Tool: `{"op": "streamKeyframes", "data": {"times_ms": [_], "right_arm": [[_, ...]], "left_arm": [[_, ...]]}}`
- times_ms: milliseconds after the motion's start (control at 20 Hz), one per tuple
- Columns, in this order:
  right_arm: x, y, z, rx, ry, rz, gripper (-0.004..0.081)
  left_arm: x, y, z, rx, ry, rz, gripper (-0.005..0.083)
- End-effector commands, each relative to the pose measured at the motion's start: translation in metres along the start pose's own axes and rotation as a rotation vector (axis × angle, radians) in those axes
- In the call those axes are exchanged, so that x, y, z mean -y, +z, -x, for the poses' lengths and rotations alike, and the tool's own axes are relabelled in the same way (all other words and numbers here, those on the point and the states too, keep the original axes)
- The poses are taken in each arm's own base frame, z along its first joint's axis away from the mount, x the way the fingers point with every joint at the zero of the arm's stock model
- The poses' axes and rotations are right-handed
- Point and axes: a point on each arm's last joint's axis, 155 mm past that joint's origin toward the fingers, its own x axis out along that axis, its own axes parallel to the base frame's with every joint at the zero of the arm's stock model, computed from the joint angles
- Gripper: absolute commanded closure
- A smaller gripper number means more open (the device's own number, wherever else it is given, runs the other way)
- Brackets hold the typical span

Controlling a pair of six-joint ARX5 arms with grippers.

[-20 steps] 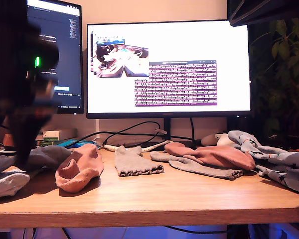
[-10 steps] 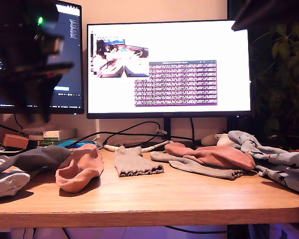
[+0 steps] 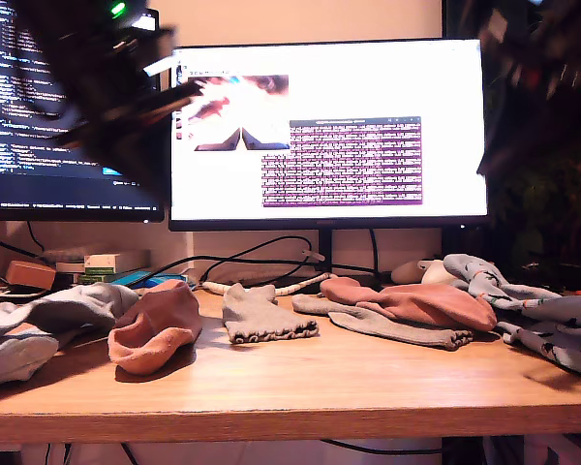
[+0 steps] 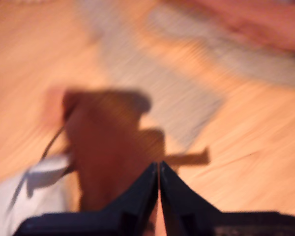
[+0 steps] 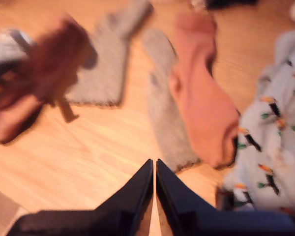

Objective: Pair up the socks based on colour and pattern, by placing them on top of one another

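My first gripper is shut on nothing, high over a short grey-beige sock and a shadowed salmon-pink sock; its blurred arm is at the exterior view's upper left. My second gripper is also shut and empty above bare wood, its arm blurred at the exterior view's upper right. Just beyond it a second salmon-pink sock lies on a grey-beige sock, beside the pale grey-blue printed socks. Limp grey and white socks lie at the exterior view's left.
Two lit monitors stand at the back with black cables and a white cable behind the socks. Small boxes sit at the exterior view's back left and a plant at its right. The table's front edge runs across.
The first arm has risen from the socks at the exterior view's left to the upper left, uncovering the left monitor. The second arm has dropped into view at the upper right.
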Motion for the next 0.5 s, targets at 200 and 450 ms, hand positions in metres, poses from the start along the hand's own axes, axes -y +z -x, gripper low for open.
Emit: {"op": "streamKeyframes", "data": {"times_ms": [200,450], "right_arm": [[0.012,0.042,-0.023,-0.133,-0.001,0.024,0.0779],[0.023,0.06,-0.053,-0.251,-0.008,0.034,0.0746]], "left_arm": [[0.033,0.019,0.009,0.087,-0.116,-0.097,0.0793],[0.034,0.018,0.012,0.103,-0.122,-0.111,0.0793]]}}
